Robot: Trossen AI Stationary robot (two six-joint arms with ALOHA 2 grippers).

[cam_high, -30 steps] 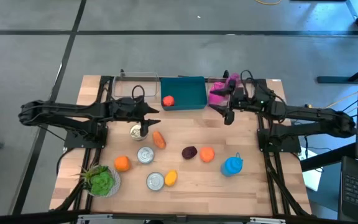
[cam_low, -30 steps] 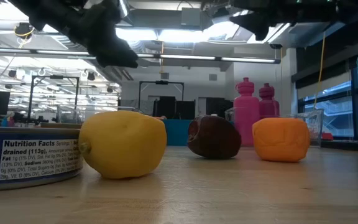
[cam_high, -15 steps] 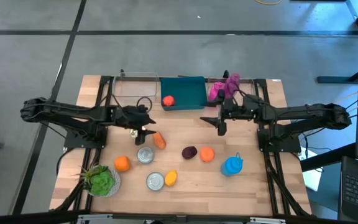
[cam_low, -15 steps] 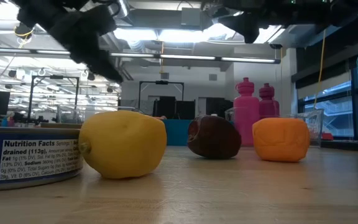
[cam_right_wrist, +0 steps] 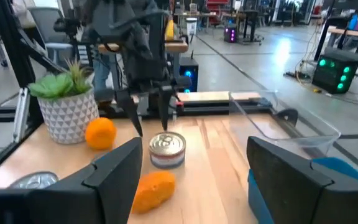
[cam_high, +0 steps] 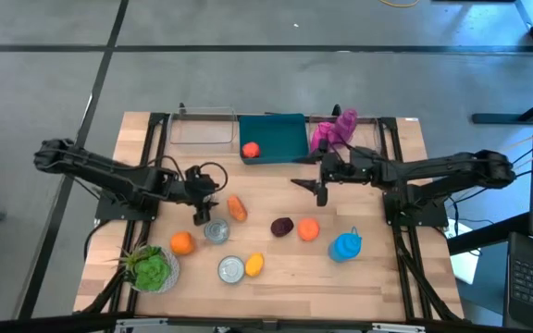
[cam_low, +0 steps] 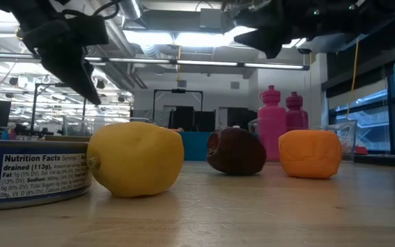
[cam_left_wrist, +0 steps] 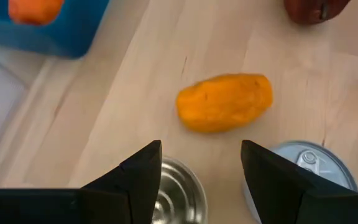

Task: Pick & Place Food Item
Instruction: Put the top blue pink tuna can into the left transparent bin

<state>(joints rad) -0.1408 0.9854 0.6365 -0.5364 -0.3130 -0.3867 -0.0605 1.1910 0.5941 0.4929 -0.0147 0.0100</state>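
Here we go from left to right across the tabletop [cam_high: 359,277]. The left gripper [cam_high: 197,218] hangs low, just beside the orange carrot-like food piece [cam_high: 237,207], and its fingers [cam_left_wrist: 138,180] are spread with nothing between them. In the left wrist view this food piece lies straight ahead of the spread fingers, with two tins near them, both closed. Its long axis runs across the line of approach, so we judge that the fingers as they stand would close along its length. We cannot yet tell which food piece is the thing to pick, but the teal bin [cam_high: 276,139] at the far edge, which already holds a red-orange fruit [cam_high: 250,149], is the likely place for it.

Further right lie a dark fruit [cam_high: 282,227] and an orange fruit [cam_high: 308,228], then a blue bottle [cam_high: 345,246]. The right gripper [cam_high: 320,192] hangs above the tabletop near the bin, its fingers also apart and holding nothing. The left arm is clearly nearer to the carrot-like piece.

For writing, the can [cam_low: 29,175] in the low view shows "Nutrition Facts" and "drained (113g)"; the smaller print we cannot read.
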